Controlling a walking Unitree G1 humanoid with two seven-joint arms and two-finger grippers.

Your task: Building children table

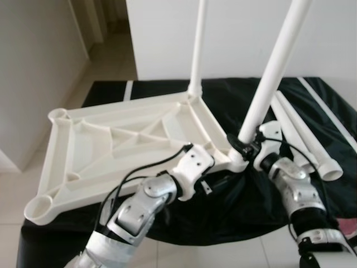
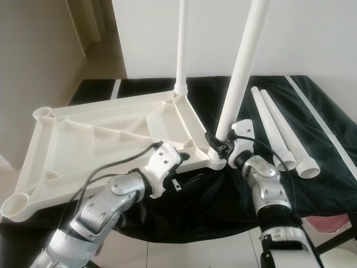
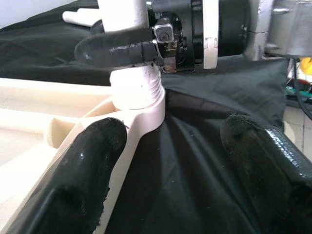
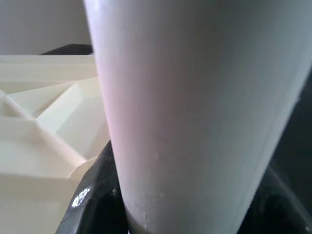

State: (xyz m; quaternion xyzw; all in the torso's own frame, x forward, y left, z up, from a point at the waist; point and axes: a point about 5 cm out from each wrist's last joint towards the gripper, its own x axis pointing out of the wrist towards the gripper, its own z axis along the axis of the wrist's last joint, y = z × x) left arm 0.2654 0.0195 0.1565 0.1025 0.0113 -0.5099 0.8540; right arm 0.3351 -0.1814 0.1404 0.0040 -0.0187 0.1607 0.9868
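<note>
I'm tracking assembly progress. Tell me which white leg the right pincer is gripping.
The tilted leg at the tabletop's near corner, clamped low by the right pincer. The other standing leg is at the far corner; two legs lie loose.

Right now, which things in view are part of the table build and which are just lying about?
Part of the job:
- upside-down tabletop
- far leg, standing in its corner socket
- near leg, held at its base by the right gripper
- two loose legs lying on the cloth
- left gripper, open by the near corner

Lying about:
- black cloth
- pink thing, unclear what
</note>
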